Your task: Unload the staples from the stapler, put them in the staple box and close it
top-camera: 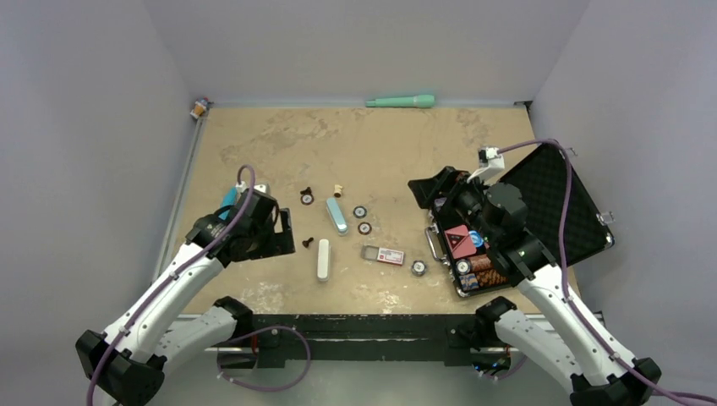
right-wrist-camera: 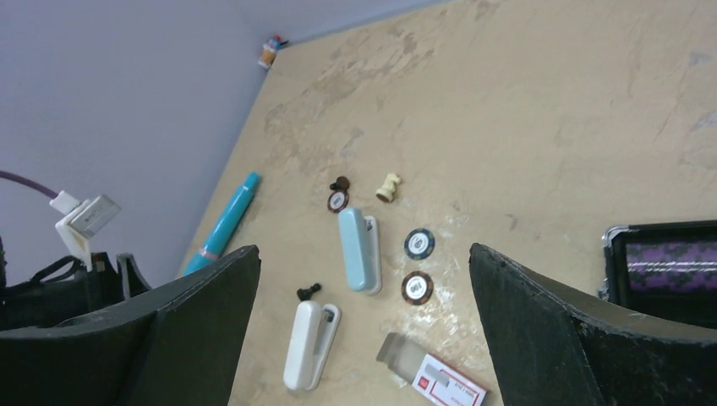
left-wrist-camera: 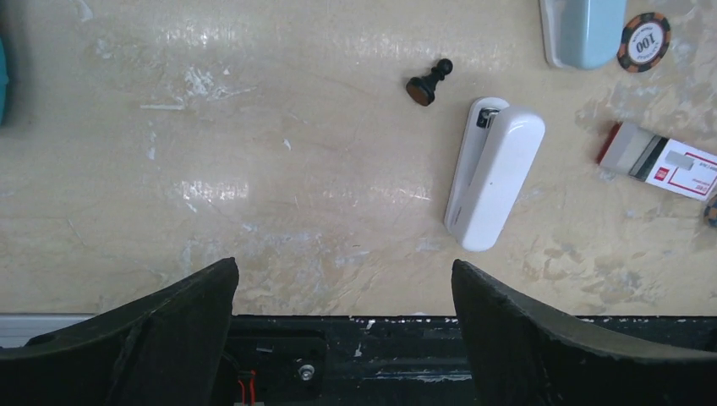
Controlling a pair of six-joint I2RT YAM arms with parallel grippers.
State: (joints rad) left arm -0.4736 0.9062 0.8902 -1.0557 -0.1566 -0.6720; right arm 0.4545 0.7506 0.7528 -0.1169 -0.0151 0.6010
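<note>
Two staplers lie on the tan table: a white stapler and a light blue stapler. Both are closed and the staples are hidden. My left gripper hangs open just left of the white stapler, holding nothing. Over the left edge of the black case, my right gripper is open and empty, looking down toward both staplers.
A clear staple box lies right of the white stapler. Poker chips, chess pieces and a teal pen lie around. A green marker rests by the back wall.
</note>
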